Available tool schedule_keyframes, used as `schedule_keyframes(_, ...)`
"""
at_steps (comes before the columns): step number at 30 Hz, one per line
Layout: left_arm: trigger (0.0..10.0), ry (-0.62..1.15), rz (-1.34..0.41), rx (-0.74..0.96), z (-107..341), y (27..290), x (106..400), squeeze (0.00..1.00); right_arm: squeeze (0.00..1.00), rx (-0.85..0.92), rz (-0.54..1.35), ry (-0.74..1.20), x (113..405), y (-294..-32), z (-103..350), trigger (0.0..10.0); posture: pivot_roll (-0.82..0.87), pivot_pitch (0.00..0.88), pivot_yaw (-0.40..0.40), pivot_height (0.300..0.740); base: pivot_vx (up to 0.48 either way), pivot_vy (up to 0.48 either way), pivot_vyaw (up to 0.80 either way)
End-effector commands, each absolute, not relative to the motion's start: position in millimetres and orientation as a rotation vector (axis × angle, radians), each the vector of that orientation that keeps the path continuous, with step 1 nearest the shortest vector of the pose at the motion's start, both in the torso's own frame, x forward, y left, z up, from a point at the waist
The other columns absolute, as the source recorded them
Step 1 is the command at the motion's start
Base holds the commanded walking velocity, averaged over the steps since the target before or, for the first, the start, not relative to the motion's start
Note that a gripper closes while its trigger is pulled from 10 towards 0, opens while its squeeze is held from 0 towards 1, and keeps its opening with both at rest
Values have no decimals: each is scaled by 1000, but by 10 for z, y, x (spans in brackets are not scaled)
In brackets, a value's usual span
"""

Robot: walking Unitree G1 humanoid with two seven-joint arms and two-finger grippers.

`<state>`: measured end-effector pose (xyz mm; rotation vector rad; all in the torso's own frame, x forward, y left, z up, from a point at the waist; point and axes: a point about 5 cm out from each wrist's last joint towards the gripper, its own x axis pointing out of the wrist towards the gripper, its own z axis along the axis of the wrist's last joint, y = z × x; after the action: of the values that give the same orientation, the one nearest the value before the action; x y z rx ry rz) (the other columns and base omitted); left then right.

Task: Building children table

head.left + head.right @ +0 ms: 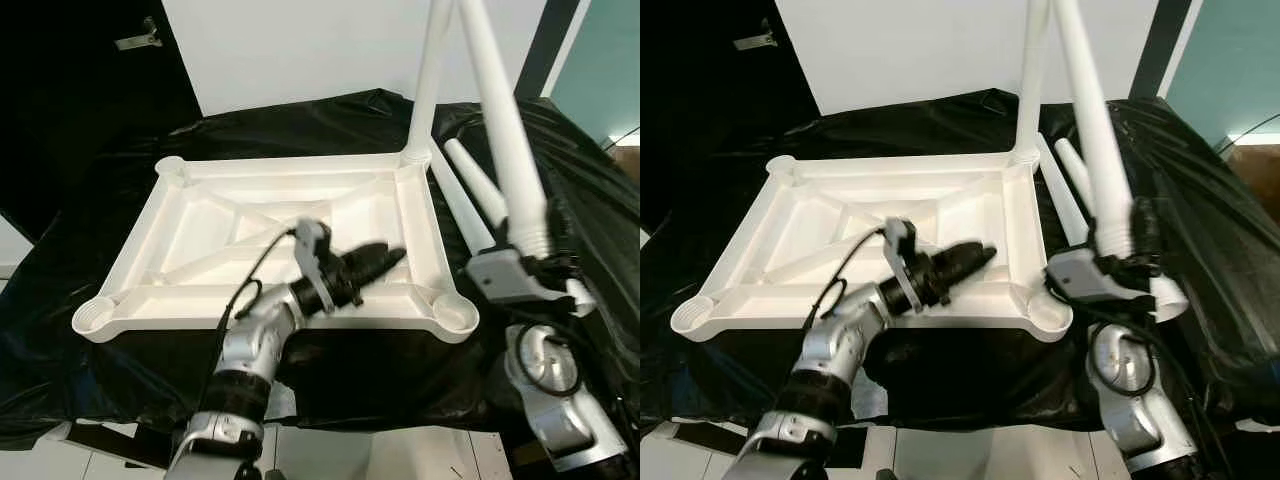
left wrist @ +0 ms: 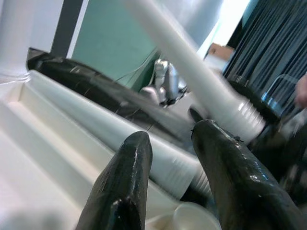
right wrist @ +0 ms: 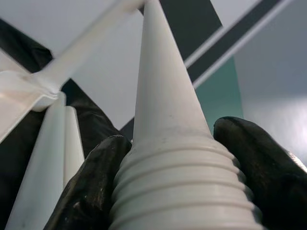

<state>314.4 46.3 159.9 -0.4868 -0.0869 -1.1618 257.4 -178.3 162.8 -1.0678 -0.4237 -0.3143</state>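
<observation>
A: The upturned tabletop [image 1: 270, 240] lies ribs-up on the black sheet [image 1: 80, 210]. One leg [image 1: 428, 80] stands in its far right corner socket. Two spare legs [image 1: 470, 195] lie on the sheet just beside its right edge.

B: And the leg in hand?

A: The right gripper [image 1: 1120, 255] is clamped around the held leg [image 1: 1085, 110] at its threaded end, fingers pressed to both sides, taper pointing up. It hangs just right of the tabletop, near the empty near-right socket [image 1: 455, 315].

B: So what is the next step?

A: I judge it must bring the threads square over that socket, keep the leg plumb, then turn gently so the threads don't cross.

B: The left gripper [image 1: 385, 262]?

A: It reaches over the tabletop's near right part, fingers slightly apart, holding nothing. It could steady the rim.

B: What do the wrist views add?

A: The right wrist view shows the thread ridges [image 3: 187, 191] seated between the black fingers [image 3: 91, 191], which the head views blur. The left wrist view shows the socket cup's rim [image 2: 192, 218] from close to, with the held leg's threaded end beyond it.
</observation>
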Motion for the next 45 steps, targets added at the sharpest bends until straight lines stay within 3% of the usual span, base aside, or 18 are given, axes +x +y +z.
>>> schedule_keyframes(1, 10000, -82, -1152, -545, 1594, 494, 3163, 451, 0, -1121, -245, -473, 2555, -1694, 1590, 10000, -203, 28, 69, 740, 0, 0, 0)
schedule_keyframes(2, 10000, -82, -1152, -545, 1594, 494, 3163, 451, 0, -1121, -245, -473, 2555, -1694, 1590, 10000, -203, 28, 69, 740, 0, 0, 0)
schedule_keyframes(3, 10000, -92, -1144, -577, 1629, 502, 3188, 737, 0, -1153, -213, -481, 2541, -1674, 1543, 10000, -203, 28, 69, 740, 0, 0, 0)
schedule_keyframes(6, 10000, -99, -1138, -592, 1652, 502, 3206, 729, 0, -1177, -189, -488, 2525, -1658, 1508, 10000, -204, 30, 71, 740, 0, 0, 0)
schedule_keyframes(7, 10000, -96, -1127, -589, 1652, 485, 3221, 0, 0, -1197, -177, -498, 2502, -1648, 1481, 10000, -210, 31, 72, 740, 0, 0, 0)
schedule_keyframes(16, 10000, -62, -1126, -619, 1642, 471, 3209, 0, 0, -1269, -217, -609, 2440, -1625, 1606, 10000, -219, 30, 74, 740, 0, 0, 0)
schedule_keyframes(23, 10000, -39, -1150, -689, 1668, 458, 3220, 0, 0, -1450, -204, -819, 2311, -1543, 1800, 10000, -228, 29, 75, 740, 0, 0, 0)
schedule_keyframes(45, 10000, -26, -1147, -749, 1692, 453, 3259, 0, 0, -1618, -57, -877, 2058, -1629, 1656, 10000, -245, 23, 80, 740, 0, 0, 0)
